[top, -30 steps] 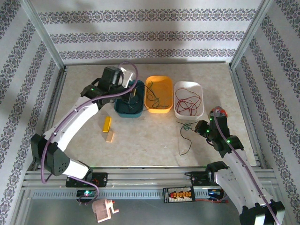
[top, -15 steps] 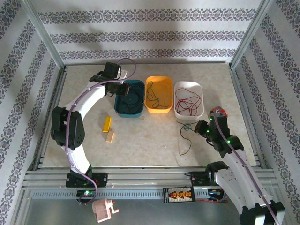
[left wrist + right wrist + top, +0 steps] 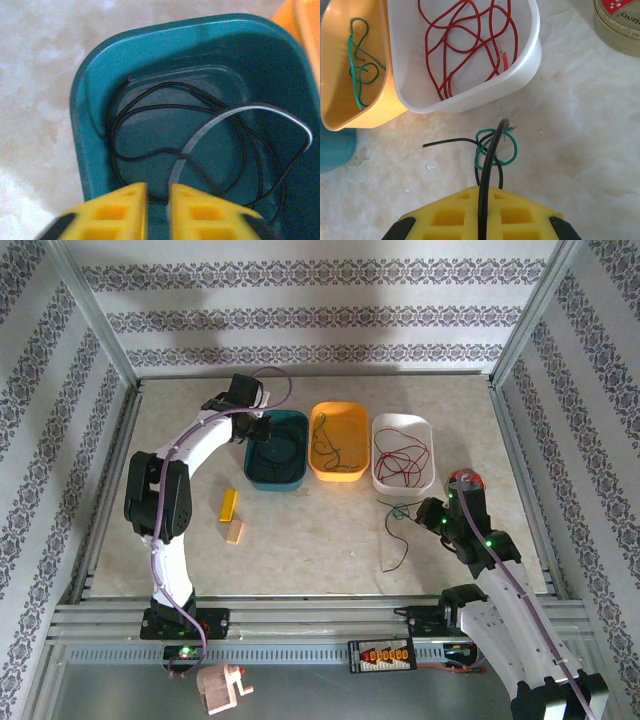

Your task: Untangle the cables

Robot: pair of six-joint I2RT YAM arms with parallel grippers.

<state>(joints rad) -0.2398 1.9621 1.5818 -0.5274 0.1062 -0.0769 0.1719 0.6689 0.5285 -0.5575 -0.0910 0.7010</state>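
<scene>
A black cable [image 3: 131,157] lies coiled in the teal tray [image 3: 80,100], with a pale grey strip [image 3: 227,116] arching over it. My left gripper [image 3: 157,200] hangs over that tray's left side, open by a narrow gap. Red cables [image 3: 465,45] fill the white tray [image 3: 424,480], and a green cable [image 3: 360,70] lies in the orange tray [image 3: 352,476]. On the table a green loop tangled with black wire [image 3: 492,147] lies in front of my right gripper [image 3: 489,190]. It is shut on a black cable that sticks out between its fingers [image 3: 425,512].
A yellow block [image 3: 229,504] and a wooden block [image 3: 235,531] lie left of centre. A round tin with a red lid [image 3: 620,25] stands just right of the white tray, close to my right wrist. A thin black wire [image 3: 395,545] trails toward the front edge.
The left arm has come down, and its gripper has shifted to the teal tray's left side. The right arm and the tangle have not moved.
</scene>
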